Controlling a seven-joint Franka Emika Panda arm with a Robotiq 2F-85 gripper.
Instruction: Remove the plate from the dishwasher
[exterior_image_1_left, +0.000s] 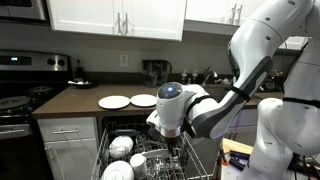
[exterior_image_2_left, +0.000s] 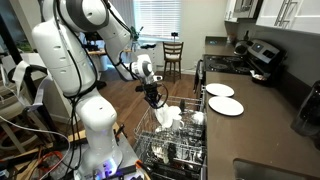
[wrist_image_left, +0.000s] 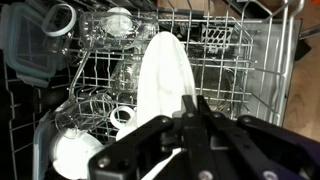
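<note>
A white plate (wrist_image_left: 160, 80) stands on edge in the dishwasher's grey wire rack (wrist_image_left: 250, 60). In the wrist view my gripper (wrist_image_left: 190, 103) is shut, its two black fingers closed on the plate's rim. In both exterior views the gripper (exterior_image_1_left: 168, 133) (exterior_image_2_left: 155, 100) hangs at a slant over the pulled-out rack (exterior_image_1_left: 200, 165) (exterior_image_2_left: 185, 150), closed on the plate's rim. In one exterior view the gripper covers part of the plate.
White bowls (wrist_image_left: 75, 150) (exterior_image_1_left: 120, 146) and glasses (wrist_image_left: 118, 22) fill the rack around the plate. Two white plates (exterior_image_1_left: 114, 102) (exterior_image_2_left: 225, 105) lie on the brown counter beside the dishwasher. A black stove (exterior_image_1_left: 20, 90) stands further along. A wooden chair (exterior_image_2_left: 173, 55) stands on the floor behind.
</note>
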